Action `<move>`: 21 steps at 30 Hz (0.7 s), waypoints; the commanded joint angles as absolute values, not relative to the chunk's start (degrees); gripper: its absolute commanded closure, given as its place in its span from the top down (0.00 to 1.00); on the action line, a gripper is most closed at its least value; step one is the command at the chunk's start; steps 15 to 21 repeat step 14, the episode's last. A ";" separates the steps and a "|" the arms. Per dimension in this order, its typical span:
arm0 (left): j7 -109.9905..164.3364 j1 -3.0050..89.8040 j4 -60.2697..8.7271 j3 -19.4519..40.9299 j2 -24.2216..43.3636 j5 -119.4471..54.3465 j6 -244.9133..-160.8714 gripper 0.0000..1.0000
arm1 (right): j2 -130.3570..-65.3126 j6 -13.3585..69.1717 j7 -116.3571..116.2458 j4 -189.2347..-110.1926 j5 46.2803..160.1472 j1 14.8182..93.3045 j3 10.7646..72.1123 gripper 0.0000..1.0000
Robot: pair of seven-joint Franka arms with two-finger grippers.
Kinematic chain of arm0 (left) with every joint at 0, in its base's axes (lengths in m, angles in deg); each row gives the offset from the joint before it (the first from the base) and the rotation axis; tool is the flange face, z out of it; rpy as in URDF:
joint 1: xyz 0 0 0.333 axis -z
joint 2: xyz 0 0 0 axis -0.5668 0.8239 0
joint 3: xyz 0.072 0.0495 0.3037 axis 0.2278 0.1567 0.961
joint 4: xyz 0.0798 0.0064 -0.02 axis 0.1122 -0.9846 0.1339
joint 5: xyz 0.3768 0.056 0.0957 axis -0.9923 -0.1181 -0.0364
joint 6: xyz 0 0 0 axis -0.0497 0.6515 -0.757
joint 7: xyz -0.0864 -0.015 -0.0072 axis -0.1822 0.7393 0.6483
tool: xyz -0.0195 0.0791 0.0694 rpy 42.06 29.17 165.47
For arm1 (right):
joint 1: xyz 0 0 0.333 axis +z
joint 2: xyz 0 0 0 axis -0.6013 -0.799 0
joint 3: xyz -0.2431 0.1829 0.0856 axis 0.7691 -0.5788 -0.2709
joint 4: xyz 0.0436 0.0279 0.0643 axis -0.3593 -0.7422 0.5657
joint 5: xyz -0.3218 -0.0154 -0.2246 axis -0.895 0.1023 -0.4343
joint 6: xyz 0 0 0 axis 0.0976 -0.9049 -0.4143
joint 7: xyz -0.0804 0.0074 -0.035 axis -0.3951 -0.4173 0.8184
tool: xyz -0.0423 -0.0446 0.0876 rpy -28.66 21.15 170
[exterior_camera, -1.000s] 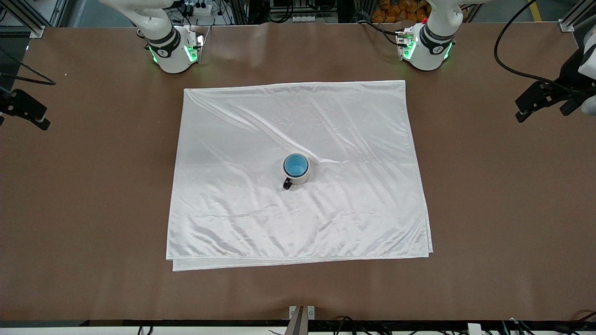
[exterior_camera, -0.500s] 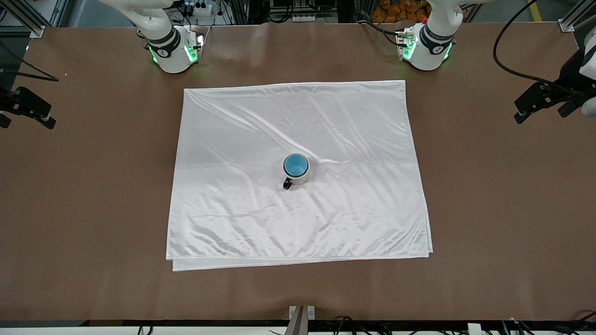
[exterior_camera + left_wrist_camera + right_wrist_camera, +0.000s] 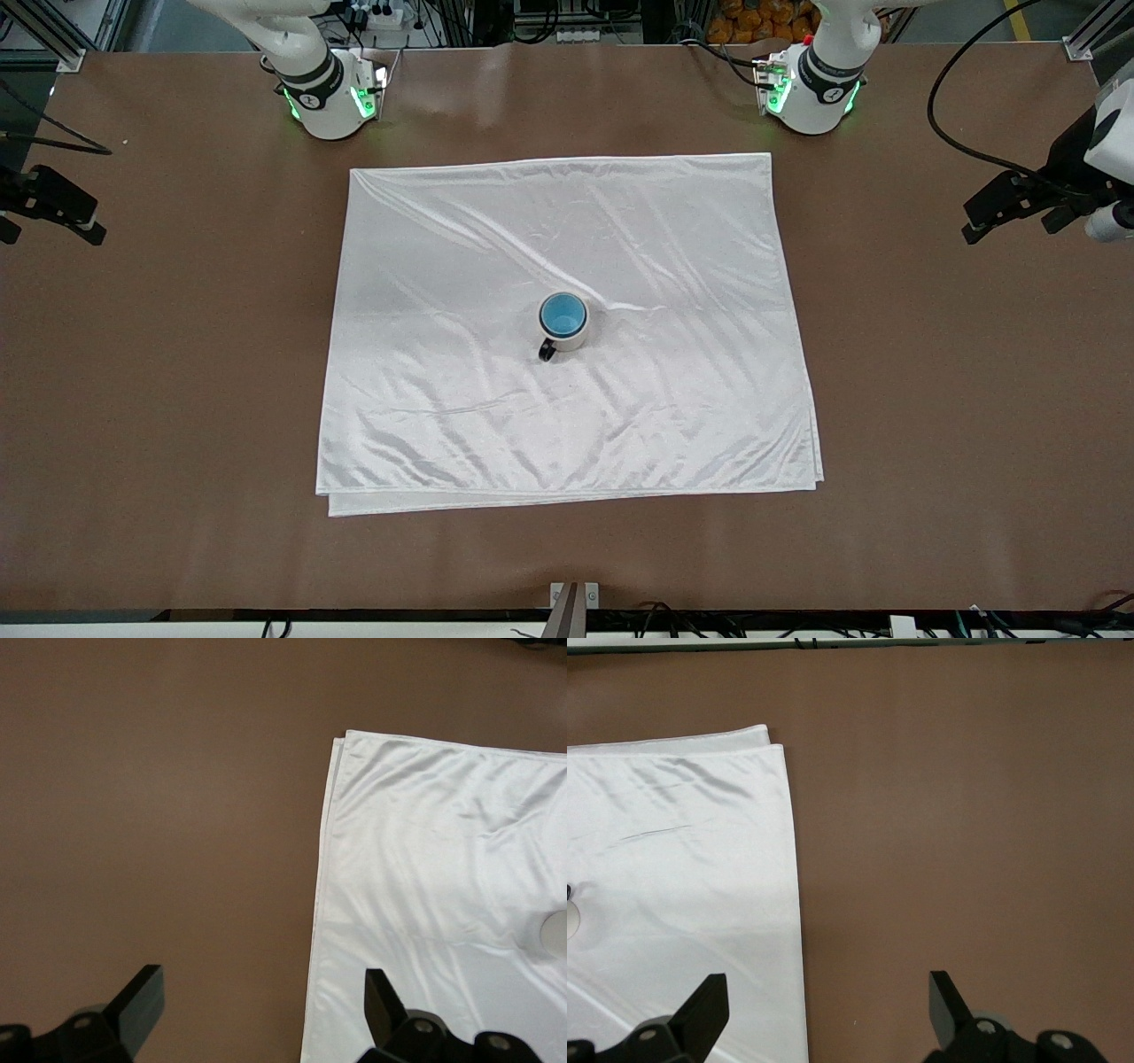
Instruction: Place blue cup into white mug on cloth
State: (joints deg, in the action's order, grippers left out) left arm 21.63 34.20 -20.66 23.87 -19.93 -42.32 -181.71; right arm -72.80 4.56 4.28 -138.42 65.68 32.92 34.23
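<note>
The blue cup sits inside the white mug, only its bright blue inside showing. The mug stands upright near the middle of the white cloth, its black handle turned toward the front camera. My left gripper hangs open over bare table off the cloth's edge at the left arm's end. In the left wrist view the left gripper holds nothing, beside the cloth and a sliver of the mug. My right gripper is open and empty at the right arm's end, as the right wrist view shows.
The brown table surrounds the cloth on all sides. Both arm bases stand along the table's edge farthest from the front camera. A black cable loops above the table toward the left gripper.
The left gripper has drifted a little toward the cloth. The right gripper shifted slightly, then stayed put. Mug, cup and cloth have not moved.
</note>
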 commanded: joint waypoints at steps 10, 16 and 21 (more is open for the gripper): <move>22.81 33.47 -19.22 23.53 -18.95 -41.28 -180.56 1.00 | -72.00 4.13 3.04 -138.85 67.07 31.69 33.79 1.00; 22.64 33.56 -19.22 23.53 -18.95 -41.54 -180.65 1.00 | -71.91 4.04 3.13 -138.93 67.16 31.34 33.79 1.00; 22.64 33.56 -19.22 23.53 -18.95 -41.54 -180.65 1.00 | -71.91 4.04 3.13 -138.93 67.16 31.34 33.79 1.00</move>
